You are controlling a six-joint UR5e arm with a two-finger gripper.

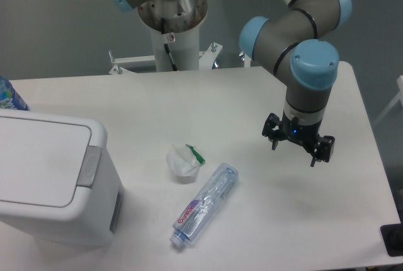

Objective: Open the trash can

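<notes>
gripper (298, 146): hangs above the right half of the table (252, 94), pointing down, fingers spread apart, nothing between them. Not touching anything.
trash can (50, 183): far off to the gripper's left in the camera view, at the table's left edge, well apart from it. Sits upright, partly cut off by the frame.
lid (38, 164): flat, white, closed, flush with the body as far as I can see.
push tab (89, 167): grey strip on the rim at the lid's edge, on the side of the can that faces the gripper. Nearest part of the can to the tool.
handling (judgement): rigid plastic shell, smooth and likely slippery, probably light and hollow, so it may slide on the table if pushed sideways. Not fragile.
where to act (judgement): nothing here suits a pinch. Press the grey tab straight down with a fingertip or closed fingers; a downward load should keep the can from skating. Prying at the lid seam looks worse, since the edge is rounded and flush.
in between: crumpled white wrapper (182, 161) with a green bit and a clear plastic bottle (204, 205) lying on its side, both on the table left of the gripper, between it and the can. A high approach path clears them.
also in view: part of a blue-labelled bottle (9, 94) behind the can, far left of the gripper.
task state: lid not yet opened.
</notes>
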